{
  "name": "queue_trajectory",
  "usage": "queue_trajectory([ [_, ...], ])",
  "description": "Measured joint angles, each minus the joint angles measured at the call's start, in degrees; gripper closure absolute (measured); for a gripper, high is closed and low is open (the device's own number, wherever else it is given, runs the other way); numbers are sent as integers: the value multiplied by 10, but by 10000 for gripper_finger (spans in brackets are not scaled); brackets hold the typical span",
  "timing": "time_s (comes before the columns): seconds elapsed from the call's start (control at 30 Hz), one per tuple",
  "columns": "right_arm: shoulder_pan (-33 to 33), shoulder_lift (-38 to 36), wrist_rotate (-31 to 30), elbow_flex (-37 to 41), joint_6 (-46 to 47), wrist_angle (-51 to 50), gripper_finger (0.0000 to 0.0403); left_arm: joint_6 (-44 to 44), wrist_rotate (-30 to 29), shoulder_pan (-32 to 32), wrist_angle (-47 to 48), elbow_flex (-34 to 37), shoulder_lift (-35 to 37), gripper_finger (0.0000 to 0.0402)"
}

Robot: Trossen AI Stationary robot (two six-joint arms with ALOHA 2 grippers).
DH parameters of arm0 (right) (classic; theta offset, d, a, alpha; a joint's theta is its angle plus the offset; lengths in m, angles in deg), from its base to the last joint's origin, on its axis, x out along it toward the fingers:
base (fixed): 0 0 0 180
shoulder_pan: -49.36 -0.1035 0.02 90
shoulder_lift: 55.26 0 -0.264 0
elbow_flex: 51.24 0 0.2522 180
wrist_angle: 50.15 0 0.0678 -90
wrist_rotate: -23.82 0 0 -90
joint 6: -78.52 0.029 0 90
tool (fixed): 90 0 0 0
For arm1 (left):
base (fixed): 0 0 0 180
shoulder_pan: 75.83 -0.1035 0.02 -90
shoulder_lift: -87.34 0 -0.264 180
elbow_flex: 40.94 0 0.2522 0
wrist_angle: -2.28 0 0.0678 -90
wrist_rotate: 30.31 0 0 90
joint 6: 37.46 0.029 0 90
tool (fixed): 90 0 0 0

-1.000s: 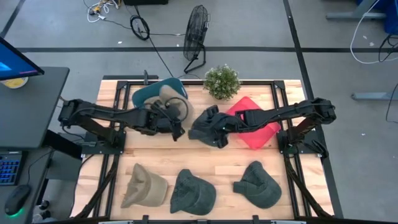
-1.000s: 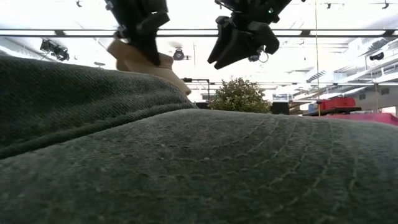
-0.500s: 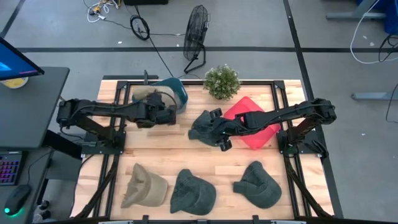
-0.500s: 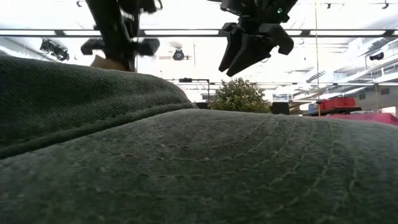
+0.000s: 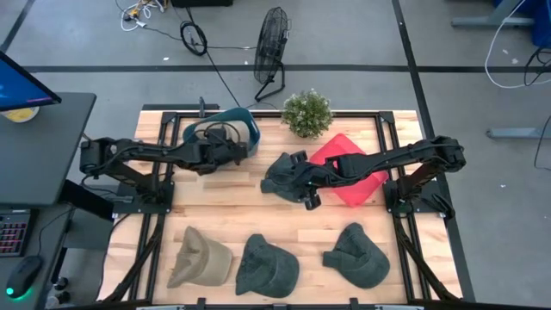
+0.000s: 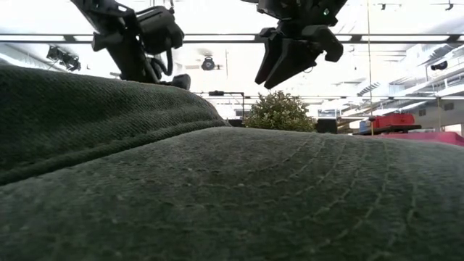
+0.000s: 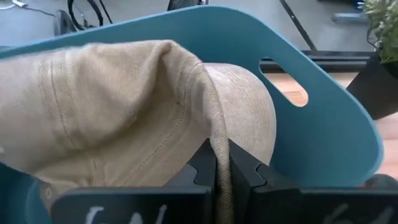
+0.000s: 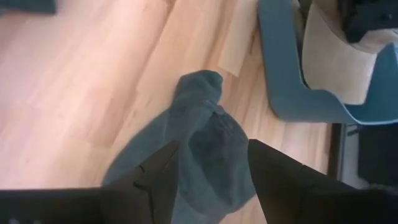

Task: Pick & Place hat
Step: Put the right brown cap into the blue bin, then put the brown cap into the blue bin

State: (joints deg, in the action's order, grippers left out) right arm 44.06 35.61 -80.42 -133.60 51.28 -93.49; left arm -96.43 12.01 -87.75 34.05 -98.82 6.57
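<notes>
My left gripper (image 5: pixel 225 143) is over the teal bin (image 5: pixel 245 127) at the table's far left and is shut on a beige hat (image 7: pixel 124 118). In the high view the gripper hides most of the hat. The hat also shows inside the bin in the right wrist view (image 8: pixel 333 59). My right gripper (image 5: pixel 303 184) is open just above a dark grey hat (image 5: pixel 279 177), which lies crumpled on the table's middle. Its fingers stand over the hat's right part (image 8: pixel 208 155) and touch nothing. My left gripper pinches a raised fold of the beige hat's cloth (image 7: pixel 219 155) between its two fingers. The rest of the hat spreads beyond the fingers, inside the teal bin's wall (image 7: pixel 323 130). Whether the hat rests on the bin's bottom, I cannot tell.
A red bin (image 5: pixel 355 169) stands right of the dark hat, and a potted plant (image 5: pixel 306 113) stands at the far edge. Near the front edge lie a tan hat (image 5: pixel 200 257) and two dark green hats (image 5: pixel 265 265) (image 5: pixel 357 254). One of them fills the low view (image 6: pixel 217 196).
My left gripper has carried the beige hat toward the table's far edge and a little left. It has gone from beside the bin to over it, and the hat now sits inside the bin's walls. The dark grey hat stays on the table.
</notes>
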Motion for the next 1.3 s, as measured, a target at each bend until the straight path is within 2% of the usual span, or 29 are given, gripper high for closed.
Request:
queue_trajectory([
  [0.13,0,0,20,0,4,0,211,7,39,-18,-11,11,0,376],
  [0.3,0,0,24,0,13,0,211,16,59,-38,-21,12,0,334],
  [0.53,0,0,24,0,8,-1,211,154,61,-48,-63,-15,14,278],
  [0.63,0,0,24,0,8,-1,211,222,61,-39,-24,-58,37,266],
  [0.77,0,0,24,0,8,-1,211,299,99,-18,106,-143,70,259],
  [0.93,0,0,46,0,14,-1,211,312,259,30,310,-247,89,265],
  [1.07,0,0,65,1,13,0,211,300,373,96,417,-281,95,271],
  [1.23,0,0,68,1,27,0,211,155,403,219,478,-282,93,273],
  [1.3,0,0,68,1,31,0,211,105,417,276,476,-278,88,273],
])
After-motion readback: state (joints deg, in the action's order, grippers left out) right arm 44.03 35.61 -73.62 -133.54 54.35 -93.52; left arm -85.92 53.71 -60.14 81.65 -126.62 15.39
